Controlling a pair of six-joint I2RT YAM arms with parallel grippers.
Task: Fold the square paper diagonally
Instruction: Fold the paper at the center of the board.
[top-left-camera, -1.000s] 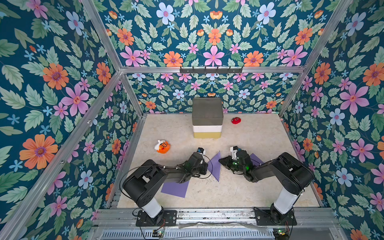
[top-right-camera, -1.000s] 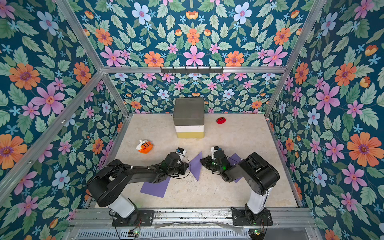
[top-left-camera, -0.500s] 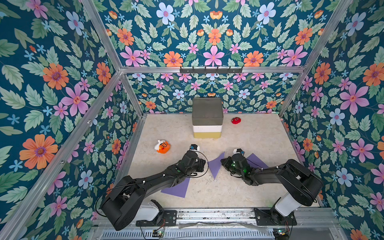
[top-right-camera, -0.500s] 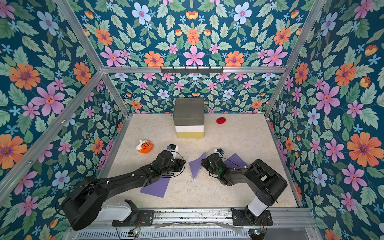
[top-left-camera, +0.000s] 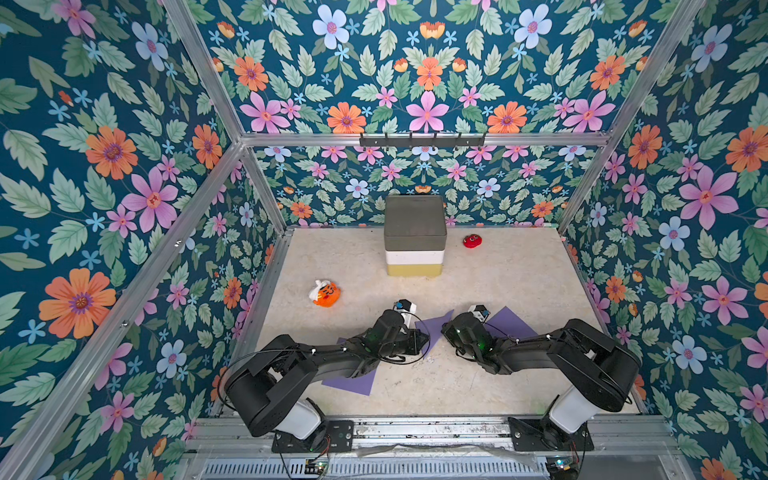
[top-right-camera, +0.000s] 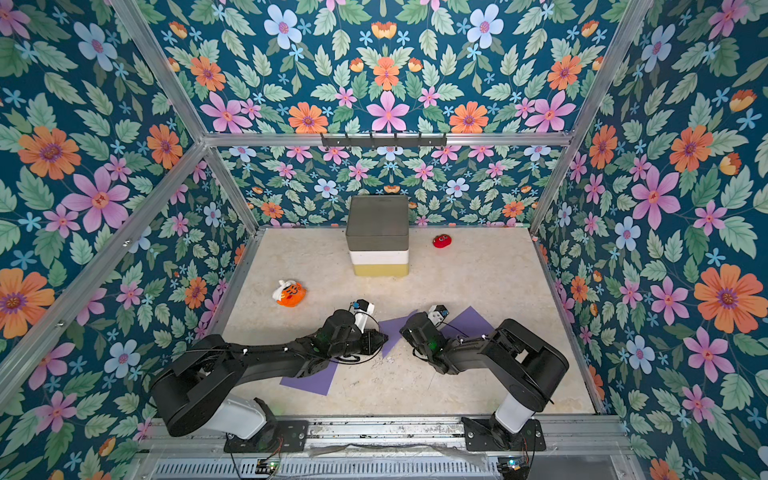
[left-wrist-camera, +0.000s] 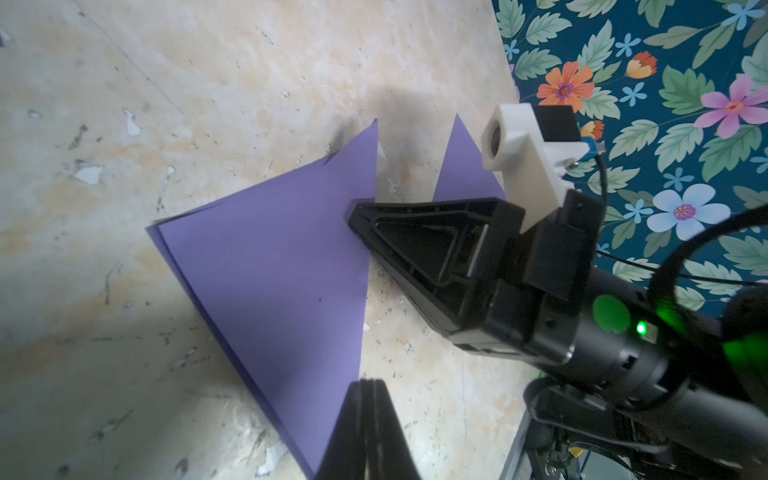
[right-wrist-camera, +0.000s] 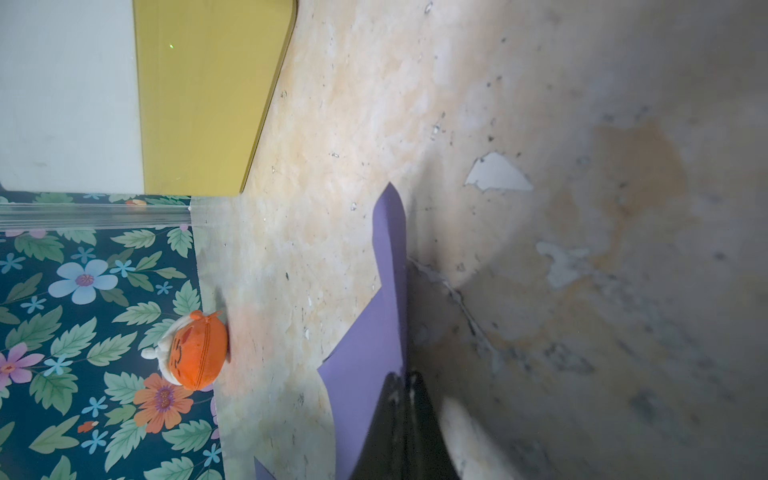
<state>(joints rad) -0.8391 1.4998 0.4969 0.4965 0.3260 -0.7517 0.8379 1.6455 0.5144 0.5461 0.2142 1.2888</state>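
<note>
The purple paper (top-left-camera: 435, 328) lies folded into a triangle on the table between my two arms; in the left wrist view the paper (left-wrist-camera: 282, 270) shows two layers at its folded edge. My left gripper (top-left-camera: 424, 338) (left-wrist-camera: 368, 381) is shut, its tips resting at the triangle's near edge. My right gripper (top-left-camera: 444, 331) (right-wrist-camera: 401, 376) is shut too. Seen from the left wrist, the right gripper (left-wrist-camera: 352, 215) touches the triangle's side edge. The paper (right-wrist-camera: 370, 353) runs along the right jaws. In a top view the paper (top-right-camera: 395, 330) sits between both grippers.
A second purple sheet (top-left-camera: 353, 380) lies under my left arm and a third (top-left-camera: 509, 322) under my right wrist. An orange plush toy (top-left-camera: 325, 293) sits to the left, a red toy (top-left-camera: 472, 241) at the back. A stacked grey, white and yellow box (top-left-camera: 414, 241) stands at the back.
My left gripper has closed and shifted a little right and toward the front along the folded paper. The right gripper has stayed shut at the paper's edge.
</note>
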